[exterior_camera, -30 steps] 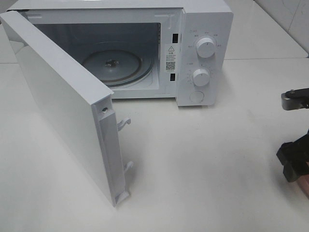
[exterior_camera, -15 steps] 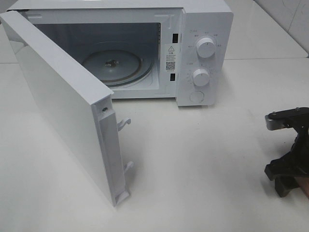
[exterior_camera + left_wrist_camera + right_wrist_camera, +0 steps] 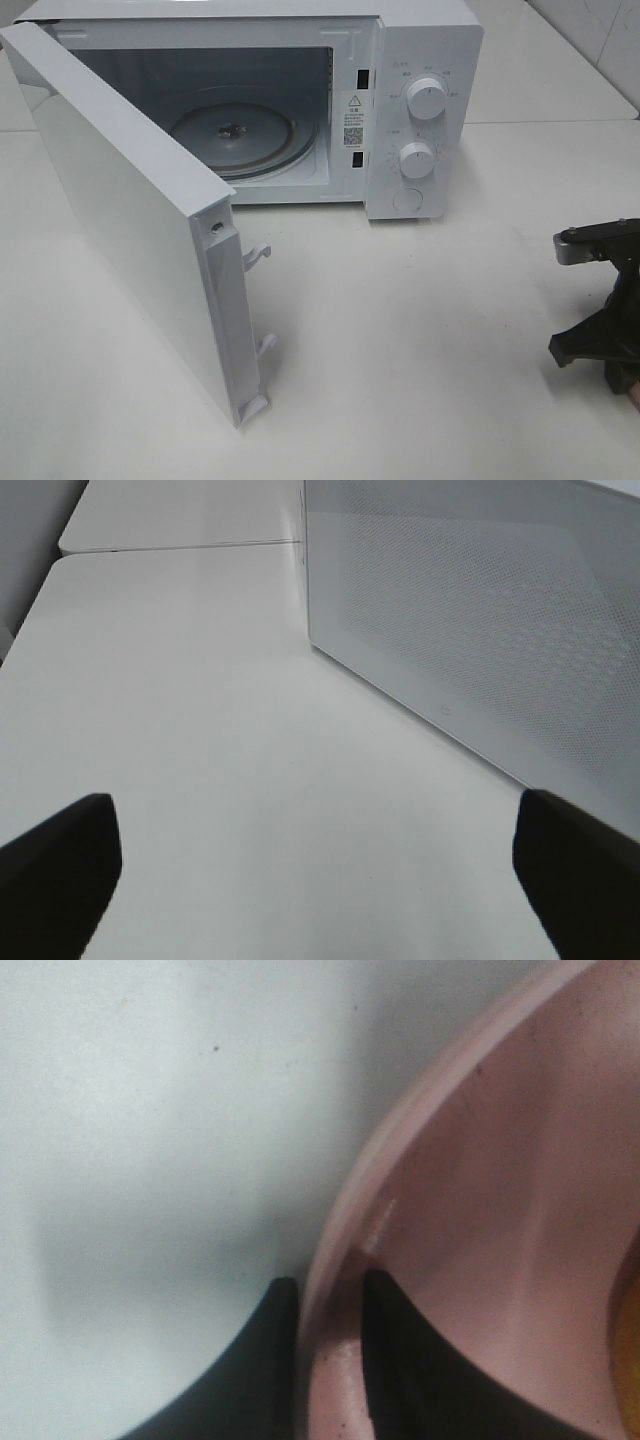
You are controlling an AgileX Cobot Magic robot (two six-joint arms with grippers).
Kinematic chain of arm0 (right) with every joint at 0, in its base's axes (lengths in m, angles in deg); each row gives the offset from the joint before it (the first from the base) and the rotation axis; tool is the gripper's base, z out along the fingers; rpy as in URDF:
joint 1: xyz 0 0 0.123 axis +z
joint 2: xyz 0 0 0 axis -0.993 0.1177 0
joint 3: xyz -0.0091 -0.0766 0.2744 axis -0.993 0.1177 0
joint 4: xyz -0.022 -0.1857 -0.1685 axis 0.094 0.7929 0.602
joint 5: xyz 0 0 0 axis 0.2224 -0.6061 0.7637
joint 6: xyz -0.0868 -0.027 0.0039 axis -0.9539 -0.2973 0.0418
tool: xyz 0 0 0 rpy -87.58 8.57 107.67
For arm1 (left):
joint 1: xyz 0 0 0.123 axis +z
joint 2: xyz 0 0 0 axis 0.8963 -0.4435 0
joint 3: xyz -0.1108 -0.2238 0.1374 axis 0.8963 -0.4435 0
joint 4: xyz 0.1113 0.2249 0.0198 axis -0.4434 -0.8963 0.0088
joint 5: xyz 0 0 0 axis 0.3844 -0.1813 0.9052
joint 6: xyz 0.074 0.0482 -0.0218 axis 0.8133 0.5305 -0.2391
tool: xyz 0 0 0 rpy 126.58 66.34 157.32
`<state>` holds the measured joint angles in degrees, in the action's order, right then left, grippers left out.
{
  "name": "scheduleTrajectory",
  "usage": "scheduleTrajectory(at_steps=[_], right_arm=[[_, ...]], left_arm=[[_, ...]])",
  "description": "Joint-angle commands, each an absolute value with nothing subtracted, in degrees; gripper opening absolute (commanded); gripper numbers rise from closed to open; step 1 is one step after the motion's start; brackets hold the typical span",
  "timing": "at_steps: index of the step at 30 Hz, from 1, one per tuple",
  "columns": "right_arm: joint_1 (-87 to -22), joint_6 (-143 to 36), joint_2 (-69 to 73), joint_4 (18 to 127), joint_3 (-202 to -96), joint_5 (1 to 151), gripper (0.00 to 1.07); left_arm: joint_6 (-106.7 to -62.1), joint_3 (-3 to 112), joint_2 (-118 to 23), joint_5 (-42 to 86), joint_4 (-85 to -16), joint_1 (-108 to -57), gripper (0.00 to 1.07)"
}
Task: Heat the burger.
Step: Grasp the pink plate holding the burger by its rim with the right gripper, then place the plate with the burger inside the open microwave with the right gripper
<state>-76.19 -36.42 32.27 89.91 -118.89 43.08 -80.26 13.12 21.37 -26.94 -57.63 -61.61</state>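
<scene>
In the right wrist view my right gripper (image 3: 327,1295) is shut on the rim of a pink plate (image 3: 480,1210), one dark finger outside the rim and one inside. A golden sliver of the burger (image 3: 632,1360) shows at that frame's edge, on the plate. From above, the right gripper (image 3: 622,378) sits low at the table's far right edge, and plate and burger are almost wholly out of frame. My left gripper (image 3: 318,880) is open over bare table beside the microwave door (image 3: 480,630).
The white microwave (image 3: 420,100) stands at the back with its door (image 3: 130,230) swung wide open towards the front left. Its glass turntable (image 3: 240,135) is bare. White tabletop (image 3: 420,330) lies between the microwave and the right gripper.
The right gripper has come further in from the right edge, dropped lower, and its jaws have closed on the plate rim. The left gripper and the microwave have not moved.
</scene>
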Motion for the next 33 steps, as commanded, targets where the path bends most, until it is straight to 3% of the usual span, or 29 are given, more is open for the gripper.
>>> scheduleTrajectory(at_steps=[1, 18, 33], right_arm=[[-76.48, -35.96, 32.67, 91.4, -118.66, 43.37, 0.0], [-76.19, -29.37, 29.52, 96.5, -118.78, 39.24, 0.0], [-66.91, -18.03, 23.56, 108.76, -118.72, 29.1, 0.0]], left_arm=[[-80.26, 12.95, 22.4, -26.42, -57.81, -61.56, 1.0], [-80.26, 12.95, 22.4, -26.42, -57.81, -61.56, 1.0], [-80.26, 12.95, 22.4, -26.42, -57.81, -61.56, 1.0]])
